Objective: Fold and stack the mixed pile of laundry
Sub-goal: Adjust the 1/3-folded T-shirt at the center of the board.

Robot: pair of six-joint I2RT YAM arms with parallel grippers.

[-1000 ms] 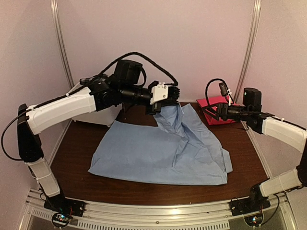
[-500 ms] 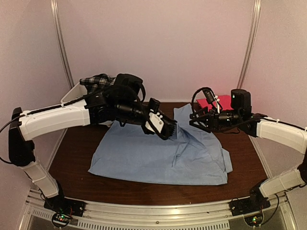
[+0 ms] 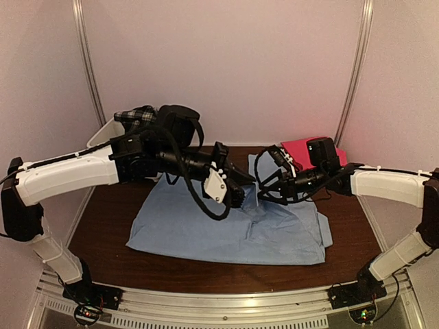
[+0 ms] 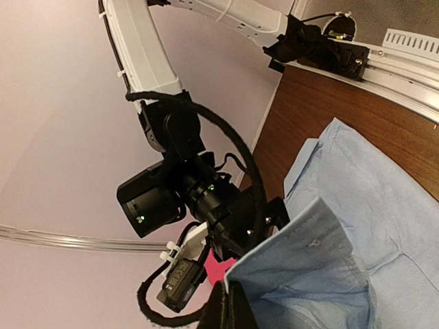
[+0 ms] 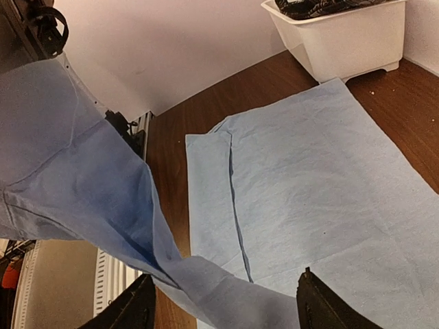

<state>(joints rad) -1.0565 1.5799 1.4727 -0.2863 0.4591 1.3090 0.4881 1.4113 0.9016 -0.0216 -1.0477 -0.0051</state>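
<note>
Dark wooden table (image 3: 110, 233) carries the light blue shirt (image 3: 206, 226), lying flat except for one raised edge pinched between the closed fingers of the left gripper (image 3: 240, 195). The right gripper (image 3: 274, 192) holds its fingers wide apart on either side of that raised fold, not clamped on it, and the pink-red cloth (image 3: 302, 147) lies just behind them.

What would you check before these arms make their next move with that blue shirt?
1. Left tool shut on the blue shirt's lifted edge: ok.
2. Right tool open beside that edge: ok.
3. Cloth properly between the right tool's fingers: cannot tell.
4. Rest of the shirt lying flat on the table: ok.
5. Plaid garment inside the white tub, clear of the shirt: ok.
</note>
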